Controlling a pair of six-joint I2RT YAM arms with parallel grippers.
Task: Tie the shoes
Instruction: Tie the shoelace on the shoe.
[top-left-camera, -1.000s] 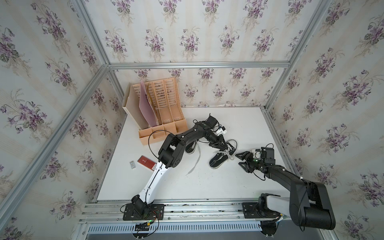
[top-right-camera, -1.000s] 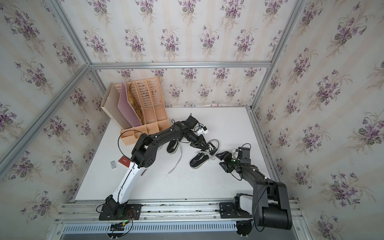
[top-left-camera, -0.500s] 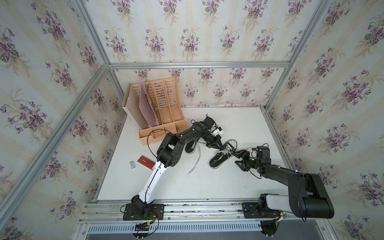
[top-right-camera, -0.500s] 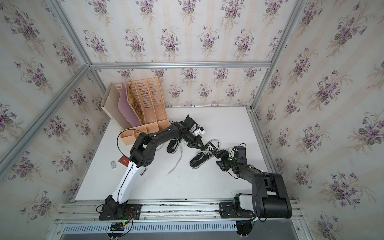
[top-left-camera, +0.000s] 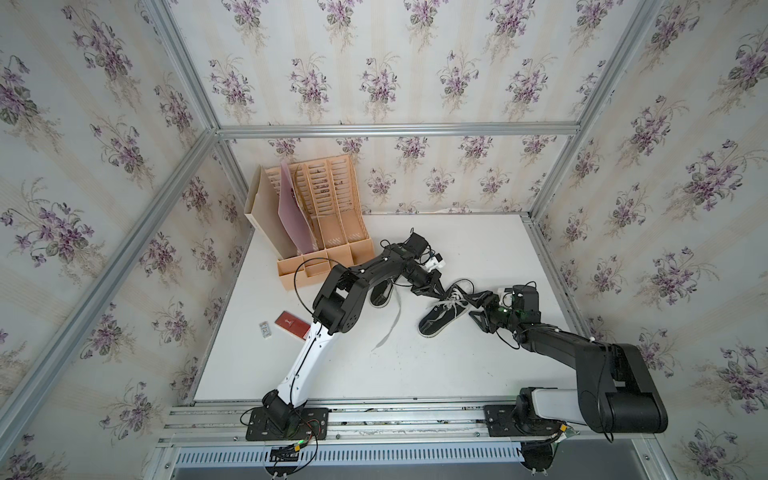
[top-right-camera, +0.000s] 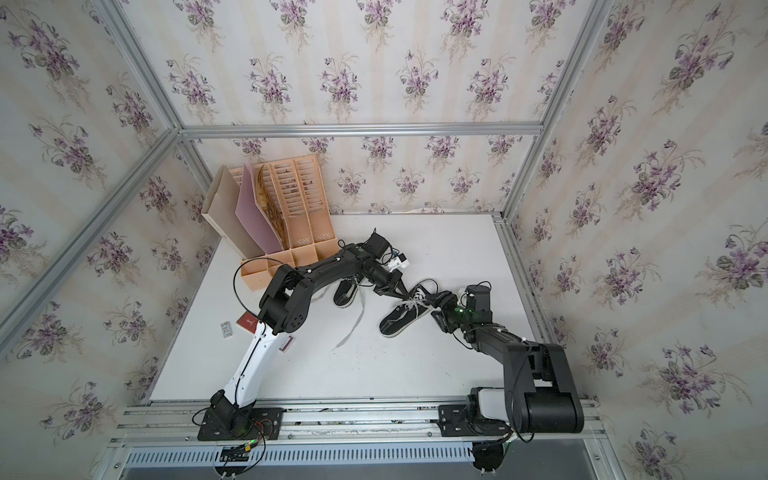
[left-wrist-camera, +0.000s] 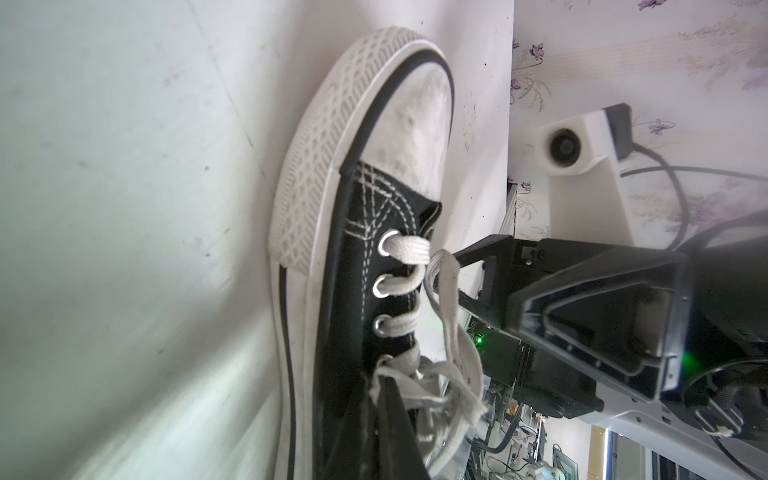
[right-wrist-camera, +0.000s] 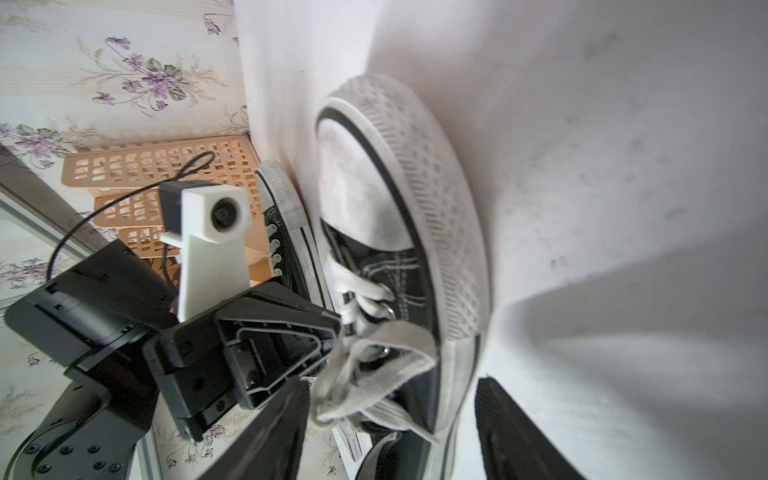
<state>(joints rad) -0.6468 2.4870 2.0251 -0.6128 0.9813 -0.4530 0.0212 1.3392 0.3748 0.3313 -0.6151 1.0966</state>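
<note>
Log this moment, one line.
left pincer: shut on lace | right pincer: open, straddling that shoe | other shoe: loose lace trailing

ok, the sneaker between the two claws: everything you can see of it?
Black low-top canvas sneaker with white rubber toe cap, white stitching, metal eyelets and ribbed white sole edge. It sits sole-down on the white table, toe away from the arm bases. Its flat white-grey laces hang loose, untied. The left claw is shut on a lace by the tongue; the open right claw straddles its front half.
</note>
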